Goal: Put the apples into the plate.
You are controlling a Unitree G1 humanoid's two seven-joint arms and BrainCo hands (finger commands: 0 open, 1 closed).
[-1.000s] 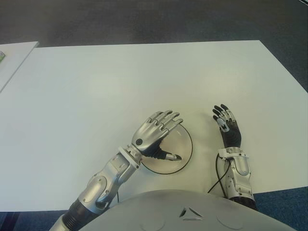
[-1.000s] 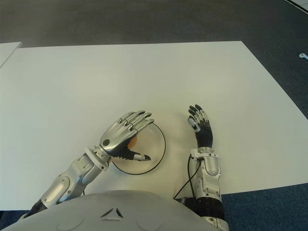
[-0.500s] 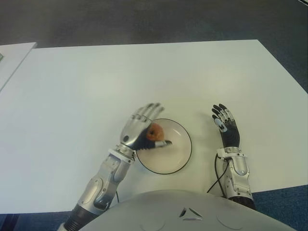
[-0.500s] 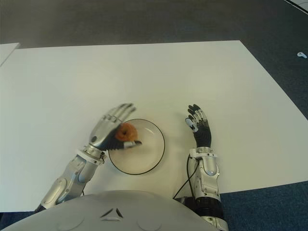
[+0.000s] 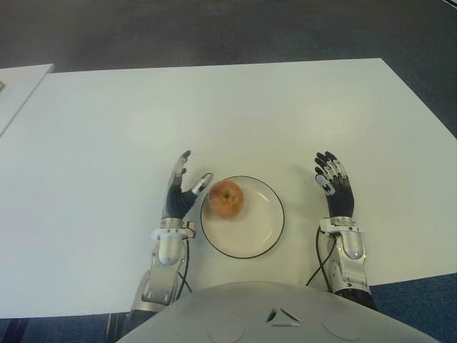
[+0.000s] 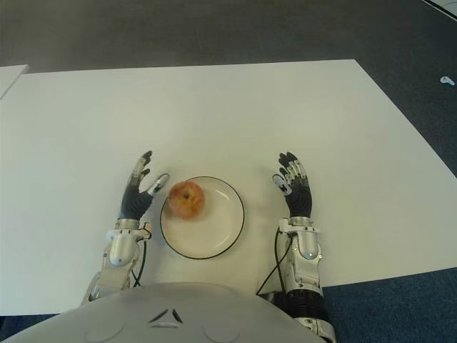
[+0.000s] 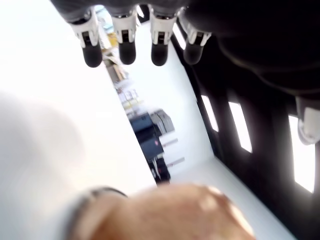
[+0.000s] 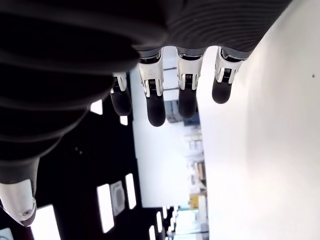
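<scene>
Sitting in the round white black-rimmed plate [image 5: 268,232], the red-yellow apple [image 5: 228,199] is free; left hand [image 5: 179,194] and right hand [image 5: 335,191] flank it, fingers extended, empty.

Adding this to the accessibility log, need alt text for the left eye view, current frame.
An apple sits in the left part of a white plate on a white table, seen from above. The left robot hand is open, just left of the plate, holding nothing. The right robot hand is open, right of the plate.
</scene>
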